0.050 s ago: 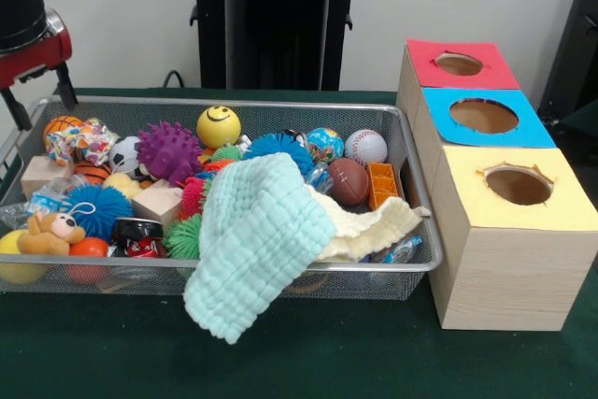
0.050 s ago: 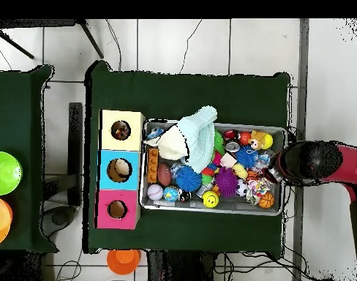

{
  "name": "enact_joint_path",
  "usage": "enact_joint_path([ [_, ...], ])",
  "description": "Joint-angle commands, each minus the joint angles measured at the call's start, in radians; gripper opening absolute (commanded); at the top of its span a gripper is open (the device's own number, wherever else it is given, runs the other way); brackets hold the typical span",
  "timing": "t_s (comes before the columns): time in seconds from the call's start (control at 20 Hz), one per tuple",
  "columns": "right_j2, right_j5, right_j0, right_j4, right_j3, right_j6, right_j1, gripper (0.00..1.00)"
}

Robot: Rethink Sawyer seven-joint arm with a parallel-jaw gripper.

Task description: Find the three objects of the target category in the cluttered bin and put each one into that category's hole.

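Overhead view shows the green-covered table point(image 2: 189, 88) carrying a long silver wire-mesh bin point(image 2: 214, 210) and, touching its one short end, a wooden sorting box with three coloured tops point(image 2: 121, 170): yellow, blue and red, each cut with a round hole. The red and black robot arm point(image 2: 324, 162) hangs at the bin's opposite short end, over the corner crowded with toys, so the whole length of the bin lies between it and the holes. In the front view only a red and black part of the arm point(image 1: 28, 21) shows at the upper left, and the gripper itself is visible there, so I can tell that its jaws stand open.

A pale mint quilted cloth point(image 1: 252, 245) lies over the middle of the bin and spills over the near rim, with a cream knitted cloth point(image 1: 374, 226) beside it toward the box; both hide whatever sits below. The task does not name the target category, so which three things are wanted cannot be told. If it is balls, candidates are a purple spiky ball point(image 1: 170, 150), a yellow smiley ball point(image 1: 219, 126), a brown toy football point(image 1: 348, 181) and a white baseball point(image 1: 365, 147). The purple and yellow ones lie nearer the arm's end; the football and baseball lie nearer the box. Any pick probably means a carry along the bin's long axis to reach a hole.
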Motion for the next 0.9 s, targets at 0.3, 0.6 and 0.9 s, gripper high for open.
enact_joint_path([
  [0.3,0.008,-0.003,0.002,-0.032,0.035,-0.225,0.097,1.0],
  [0.6,-0.021,-0.013,0.018,-0.075,0.019,-0.208,0.125,1.0],
  [0.9,-0.049,-0.009,0.04,-0.127,0.006,-0.187,0.134,1.0],
])
